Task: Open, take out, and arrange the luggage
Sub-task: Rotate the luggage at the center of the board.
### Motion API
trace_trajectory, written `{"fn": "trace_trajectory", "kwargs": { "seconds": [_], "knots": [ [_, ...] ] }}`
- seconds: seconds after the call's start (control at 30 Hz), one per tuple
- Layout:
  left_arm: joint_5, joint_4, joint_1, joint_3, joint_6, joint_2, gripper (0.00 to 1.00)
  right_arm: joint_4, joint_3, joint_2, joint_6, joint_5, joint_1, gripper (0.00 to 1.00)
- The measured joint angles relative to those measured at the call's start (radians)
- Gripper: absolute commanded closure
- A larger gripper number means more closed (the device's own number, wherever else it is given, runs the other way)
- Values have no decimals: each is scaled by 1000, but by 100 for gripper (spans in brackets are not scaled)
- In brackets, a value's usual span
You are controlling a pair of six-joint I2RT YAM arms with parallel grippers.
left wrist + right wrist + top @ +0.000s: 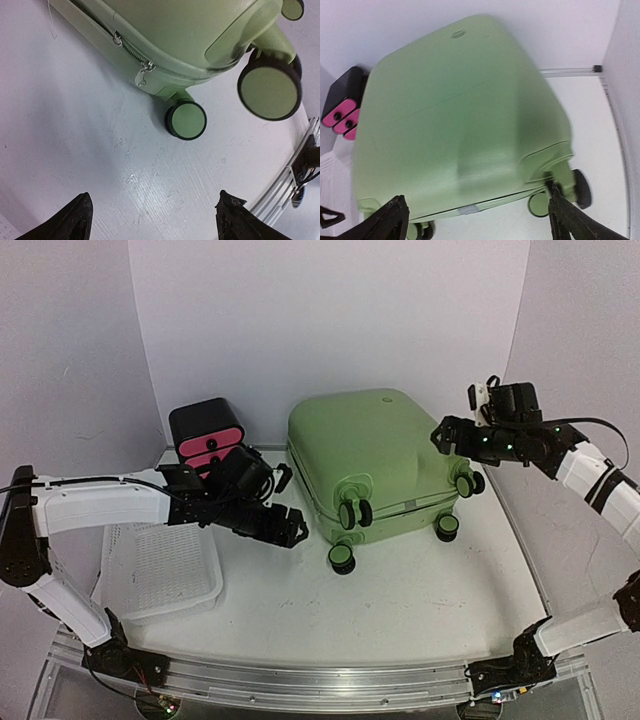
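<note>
Luggage (375, 455), light green, zipped shut, lies flat between the released left claw (292, 527) and released right claw (447, 436)

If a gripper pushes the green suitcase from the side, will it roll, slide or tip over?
Probably it slides: the suitcase lies flat on its broad side, not standing on its wheels. Tipping seems unlikely, as it lies low and wide. It looks smooth and rounded, so a grasp may slip; the zipper pull likely gives a better hold.
</note>
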Motion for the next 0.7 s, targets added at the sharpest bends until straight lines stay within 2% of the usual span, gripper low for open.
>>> {"fn": "trace_trajectory", "kwargs": {
  "seconds": [0.17,0.37,0.47,0.7],
  "knots": [
    [-24,-11,11,-29,54,8,14,55,-55,1,37,-103,127,2],
    [-64,23,23,-64,84,14,4,122,-83,13,72,-147,267,2],
    [-80,60,23,-111,87,13,1,151,-93,14,101,-112,288,2],
    [-132,94,23,-161,88,-4,0,195,-150,-14,181,-20,281,2]
  ]
}}
